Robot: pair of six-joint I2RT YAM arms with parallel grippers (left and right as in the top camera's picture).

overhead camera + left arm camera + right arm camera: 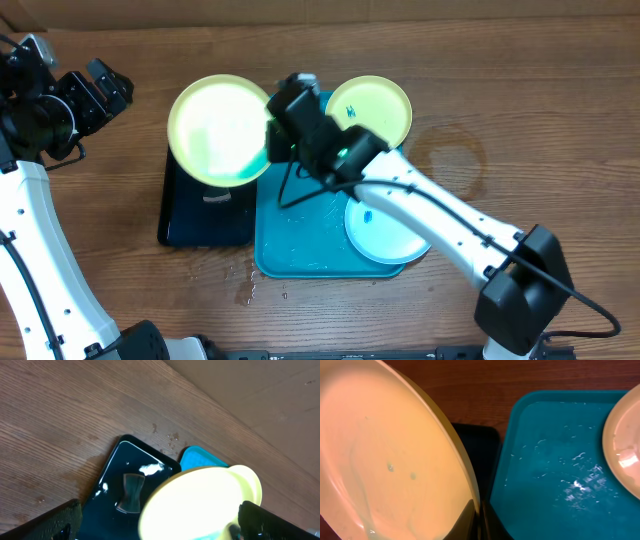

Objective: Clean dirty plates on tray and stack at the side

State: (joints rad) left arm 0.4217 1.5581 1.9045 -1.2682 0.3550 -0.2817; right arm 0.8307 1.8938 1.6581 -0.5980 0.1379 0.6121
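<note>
My right gripper point(272, 128) is shut on the rim of a pale yellow-green plate point(218, 130), holding it tilted above the black tray point(190, 225). In the right wrist view the fingers point(492, 522) pinch that plate's edge point(385, 455), and faint blue specks show on its face. The bright cyan tray point(300, 245) lies wet beside it. A second yellow-green plate point(372, 108) sits at its far right corner, and a light cyan plate point(385, 238) lies on its right side, partly under my right arm. My left gripper point(108, 85) hangs open at the far left, apart from everything.
The black tray point(112, 485) holds a small dark grey object point(131, 492) and a white foam smear point(151, 467). Water drops point(245, 288) lie on the wood by the cyan tray's front left corner. My right arm crosses the table diagonally from the bottom right.
</note>
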